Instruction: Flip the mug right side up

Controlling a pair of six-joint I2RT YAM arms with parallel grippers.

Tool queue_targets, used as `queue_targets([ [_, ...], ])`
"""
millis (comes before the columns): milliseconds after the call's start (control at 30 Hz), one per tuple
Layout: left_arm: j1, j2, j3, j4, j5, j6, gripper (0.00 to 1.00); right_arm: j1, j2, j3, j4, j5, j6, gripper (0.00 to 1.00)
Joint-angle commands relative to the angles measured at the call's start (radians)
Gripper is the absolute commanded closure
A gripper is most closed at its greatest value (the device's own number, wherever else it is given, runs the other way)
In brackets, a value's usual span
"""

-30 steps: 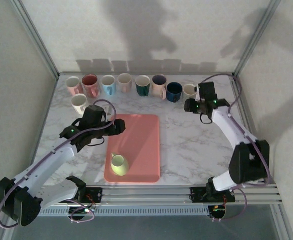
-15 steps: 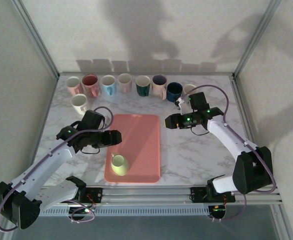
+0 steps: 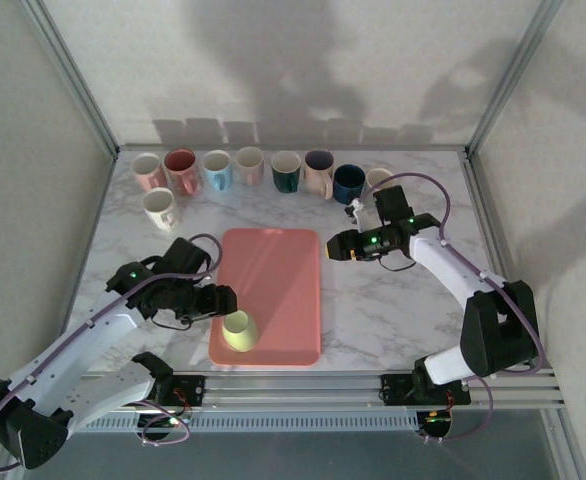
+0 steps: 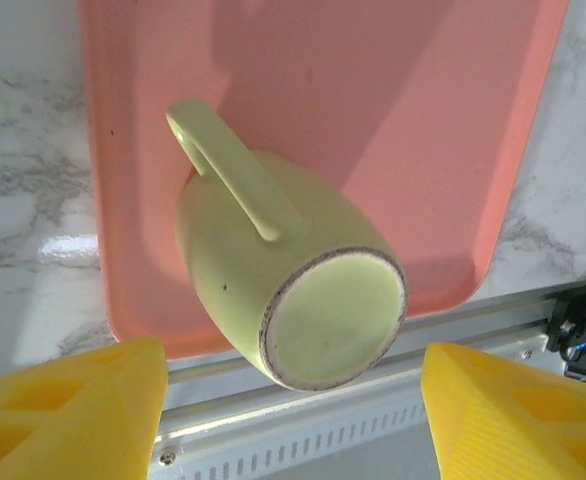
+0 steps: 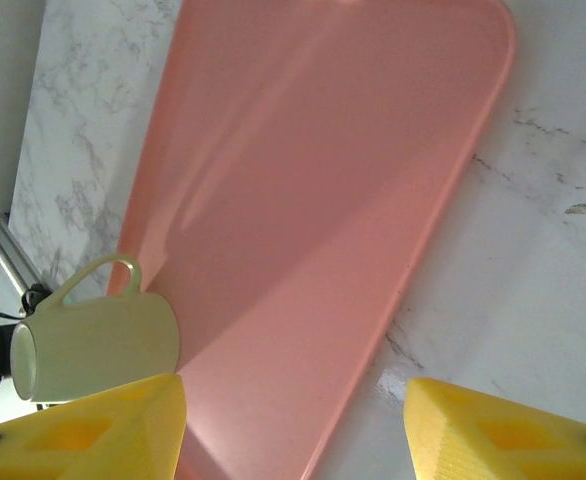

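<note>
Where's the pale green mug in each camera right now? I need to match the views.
Top external: green mug at the pink tray's near-left corner.
Left wrist: mug centre frame, base toward camera.
Right wrist: mug lower left.
Shared landmark: the pink tray under it.

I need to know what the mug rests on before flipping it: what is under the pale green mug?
The pink tray: the green mug stands rim-down on it, close to the tray's near-left corner. Whatever lies beneath its inverted bowl is covered by the mug itself.
</note>
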Motion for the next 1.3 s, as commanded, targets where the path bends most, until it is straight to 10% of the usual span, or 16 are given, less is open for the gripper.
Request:
queue_targets([
  [0, -0.026, 0.000, -0.030, -0.032, 0.011, -0.036, 0.33, -0.003, 0.011, 0.022, -0.001, -0.029, -0.026, 0.40],
  [833, -0.038, 0.063, -0.249, 0.425, 0.111, -0.156, 0.38, -0.071, -0.190, -0.085, 0.017, -0.058, 0.056, 0.39],
  [1267, 0.011, 0.351, -0.009, 0.630, 0.108, -0.101, 0.37, -0.089, -0.292, -0.128, 0.002, -0.046, 0.096, 0.39],
])
